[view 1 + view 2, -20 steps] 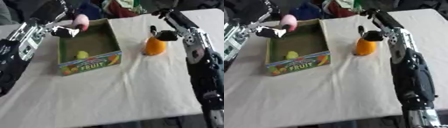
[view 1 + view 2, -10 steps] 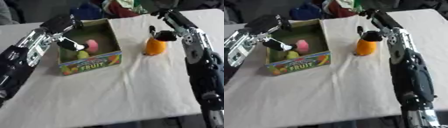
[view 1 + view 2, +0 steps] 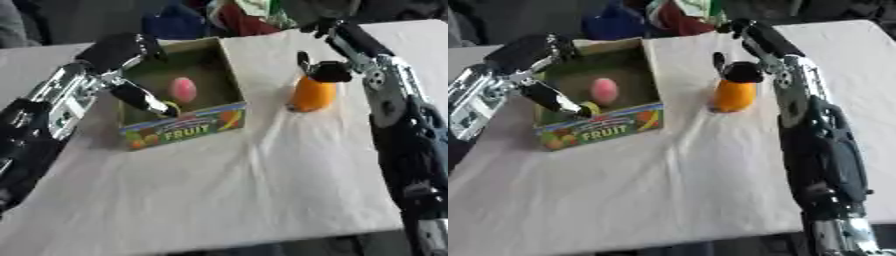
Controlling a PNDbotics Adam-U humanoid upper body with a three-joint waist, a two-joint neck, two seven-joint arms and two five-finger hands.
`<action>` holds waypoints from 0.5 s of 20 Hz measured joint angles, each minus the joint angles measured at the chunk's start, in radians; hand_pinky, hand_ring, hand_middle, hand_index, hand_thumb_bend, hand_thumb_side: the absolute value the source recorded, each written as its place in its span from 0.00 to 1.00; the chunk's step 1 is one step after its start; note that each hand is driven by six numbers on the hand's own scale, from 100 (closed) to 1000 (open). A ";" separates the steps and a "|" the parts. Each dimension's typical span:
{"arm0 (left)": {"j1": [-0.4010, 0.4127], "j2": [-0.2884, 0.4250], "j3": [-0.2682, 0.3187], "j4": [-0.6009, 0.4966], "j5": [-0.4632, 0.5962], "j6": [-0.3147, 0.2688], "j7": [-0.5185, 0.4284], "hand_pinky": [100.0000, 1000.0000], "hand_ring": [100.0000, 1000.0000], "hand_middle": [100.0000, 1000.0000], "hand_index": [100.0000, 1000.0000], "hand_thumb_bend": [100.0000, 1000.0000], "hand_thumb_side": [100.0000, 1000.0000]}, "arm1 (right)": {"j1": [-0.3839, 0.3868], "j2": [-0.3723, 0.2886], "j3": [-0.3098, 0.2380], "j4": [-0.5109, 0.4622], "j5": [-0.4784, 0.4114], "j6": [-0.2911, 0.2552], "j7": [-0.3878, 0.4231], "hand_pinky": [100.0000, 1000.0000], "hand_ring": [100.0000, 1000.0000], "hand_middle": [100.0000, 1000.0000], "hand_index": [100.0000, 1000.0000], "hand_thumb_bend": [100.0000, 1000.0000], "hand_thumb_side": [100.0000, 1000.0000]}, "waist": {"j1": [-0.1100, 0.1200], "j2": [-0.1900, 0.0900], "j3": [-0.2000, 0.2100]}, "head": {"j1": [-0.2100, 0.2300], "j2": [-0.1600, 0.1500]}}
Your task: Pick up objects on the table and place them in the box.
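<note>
Pink egg-shaped object [image 3: 183, 89] in box [image 3: 197, 125]; left hand [image 3: 140, 96] fingers straight, right hand [image 3: 328, 72] fingers curled on orange object [image 3: 312, 95].

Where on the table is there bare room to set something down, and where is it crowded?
The widest free patch is the white cloth in front of the FRUIT box, down to the near edge. A narrower strip lies between the box and the orange object. Crowded: the box, with the pink object and left hand; the right hand tops the orange object.
</note>
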 measured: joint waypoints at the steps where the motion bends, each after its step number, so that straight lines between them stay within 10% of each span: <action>1: 0.017 0.011 0.013 -0.027 0.031 0.018 0.015 0.68 0.58 0.57 0.71 0.94 0.67 | -0.007 -0.006 0.000 0.013 0.000 0.002 0.016 0.74 0.80 0.81 0.87 0.00 0.35 | -0.002 0.000 0.001 | -0.002 0.000; 10: 0.195 0.091 0.116 -0.231 0.219 0.143 0.119 0.68 0.58 0.56 0.70 0.91 0.69 | -0.042 -0.069 0.001 0.123 0.010 0.039 0.148 0.74 0.81 0.84 0.88 0.00 0.46 | -0.017 0.005 0.004 | -0.016 0.000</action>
